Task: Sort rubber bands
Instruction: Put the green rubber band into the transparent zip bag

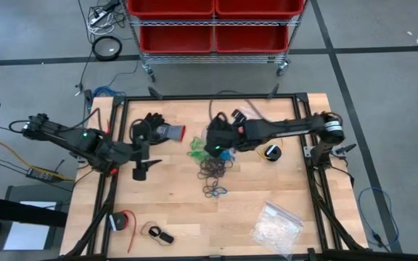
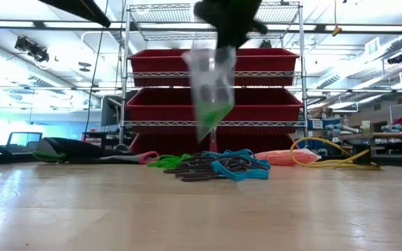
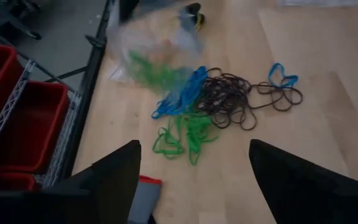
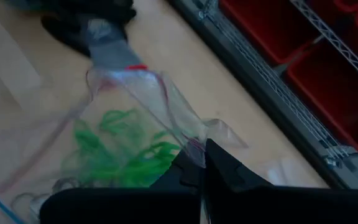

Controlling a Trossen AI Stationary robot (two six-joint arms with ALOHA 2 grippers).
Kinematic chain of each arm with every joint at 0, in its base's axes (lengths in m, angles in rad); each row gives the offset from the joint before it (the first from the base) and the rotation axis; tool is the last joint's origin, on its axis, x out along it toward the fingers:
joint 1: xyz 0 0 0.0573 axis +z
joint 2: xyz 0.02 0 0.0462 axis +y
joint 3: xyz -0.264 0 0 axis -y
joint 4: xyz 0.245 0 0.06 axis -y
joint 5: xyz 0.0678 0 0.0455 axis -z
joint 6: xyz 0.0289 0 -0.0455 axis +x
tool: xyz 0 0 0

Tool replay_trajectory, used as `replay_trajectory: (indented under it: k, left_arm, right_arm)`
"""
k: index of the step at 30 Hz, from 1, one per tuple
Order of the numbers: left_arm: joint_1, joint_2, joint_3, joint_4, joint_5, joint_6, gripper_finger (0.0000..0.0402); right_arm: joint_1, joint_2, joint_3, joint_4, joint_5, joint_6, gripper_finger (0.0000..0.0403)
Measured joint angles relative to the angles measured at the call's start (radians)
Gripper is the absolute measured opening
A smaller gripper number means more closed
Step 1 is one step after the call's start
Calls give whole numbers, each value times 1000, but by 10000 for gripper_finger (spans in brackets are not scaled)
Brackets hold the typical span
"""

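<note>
Bands (image 1: pixel 214 170) heaped mid-table: light, floppy, tangly, so pinch single loop at pile edge. R gripper (image 4: pixel 202 163) clamped on bag (image 4: pixel 135 124) w/ green bands. L gripper (image 1: pixel 141 172) wide, empty.

Rubber bands (image 3: pixel 229 99): you are looking at a pile showing black or dark brown loops in its middle, blue ones beside them, and bright green ones toward the bench's back edge.
Clear bag (image 4: pixel 135 137): it is showing through as transparent, with green bands glowing inside.
Glove (image 1: pixel 158 130): you are seeing black fingers, a grey cuff and a red hem.
Bench (image 1: pixel 180 210): it is showing pale wood grain inside a black frame.
Bins (image 1: pixel 216 22): they are showing red.
Cable (image 2: pixel 326 157): it is showing yellow.
</note>
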Motion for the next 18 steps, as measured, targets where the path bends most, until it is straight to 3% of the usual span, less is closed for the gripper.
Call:
replay_trajectory:
  k: [6,12,18]
  left_arm:
    - [3,-58,-170,116,-33,-2,303]
    - [23,-33,-402,502,-6,58,303]
    - [137,58,-554,878,100,104,303]
  right_arm:
    - [7,-139,-76,-68,-39,43,0]
    - [52,-228,-262,-28,-64,98,0]
    - [89,-272,-431,41,-84,193,0]
